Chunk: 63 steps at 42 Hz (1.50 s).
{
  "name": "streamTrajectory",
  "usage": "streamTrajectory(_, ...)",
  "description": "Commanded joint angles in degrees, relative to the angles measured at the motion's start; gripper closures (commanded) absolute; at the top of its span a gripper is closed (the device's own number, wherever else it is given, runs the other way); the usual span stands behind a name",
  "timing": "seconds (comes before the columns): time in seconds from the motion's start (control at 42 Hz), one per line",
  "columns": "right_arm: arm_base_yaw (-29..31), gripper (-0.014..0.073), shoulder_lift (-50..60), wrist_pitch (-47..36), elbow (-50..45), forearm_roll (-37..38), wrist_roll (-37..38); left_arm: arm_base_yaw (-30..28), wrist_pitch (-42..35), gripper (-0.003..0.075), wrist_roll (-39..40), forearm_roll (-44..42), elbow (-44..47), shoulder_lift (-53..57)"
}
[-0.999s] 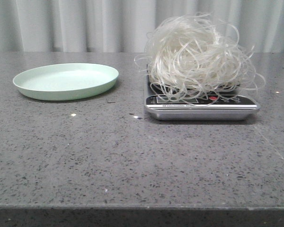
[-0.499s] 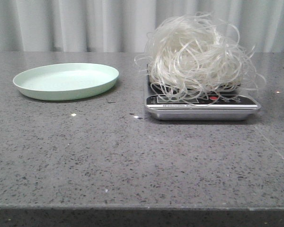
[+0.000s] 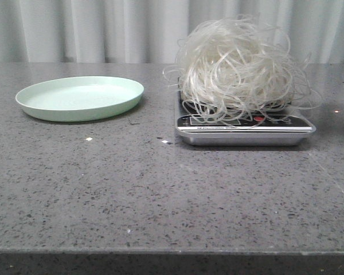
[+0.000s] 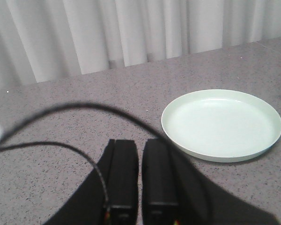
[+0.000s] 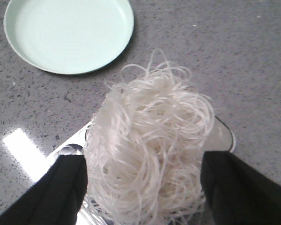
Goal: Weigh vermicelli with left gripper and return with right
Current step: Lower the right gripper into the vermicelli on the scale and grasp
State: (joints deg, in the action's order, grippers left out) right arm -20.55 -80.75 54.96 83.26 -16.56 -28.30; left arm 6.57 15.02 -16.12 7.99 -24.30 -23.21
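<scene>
Front view shows you nothing has shifted over the last second: the vermicelli [image 3: 239, 69], a springy tangle of glossy loops, sits on the steel-edged scale [image 3: 245, 130] toward the counter's far right, the smooth plate [image 3: 80, 97] far left.

Left wrist view: your left gripper [image 4: 139, 164] is nearly closed, empty.

Right wrist view: your right gripper [image 5: 140, 187] straddles the noodles wide open, so the return grasp looks next.

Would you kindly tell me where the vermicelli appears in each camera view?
Front view: vermicelli piled on the scale, right of centre.
Left wrist view: not in it.
Right wrist view: vermicelli fills the centre, between the fingers.
Shared landmark: the pale green plate.
</scene>
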Motion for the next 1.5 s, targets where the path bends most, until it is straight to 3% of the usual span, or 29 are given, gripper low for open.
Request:
streamTrajectory(0.0,0.03,-0.0010,-1.09,-0.94,2.46,-2.72,-3.82,-0.04,-4.94,0.0575,0.62,0.68,-1.55,-0.34)
streamTrajectory(0.785,0.13,0.0002,-17.34,1.82,2.46,-2.61,-4.06,-0.04,-4.94,0.0575,0.62,0.68,-1.55,-0.34)
streamTrajectory(0.928,0.13,0.0156,-17.34,2.30,2.46,-2.61,-4.06,-0.04,-4.94,0.0575,0.62,0.68,-1.55,-0.34)
streamTrajectory(1.094,0.13,0.0459,-17.34,4.53,3.59,-2.61,-4.06,-0.04,-4.94,0.0575,0.62,0.68,-1.55,-0.34)
streamTrajectory(1.475,0.13,0.0442,-17.34,11.68,17.25,-2.61,-4.02,-0.04,-4.94,0.0575,0.62,0.68,-1.55,-0.34)
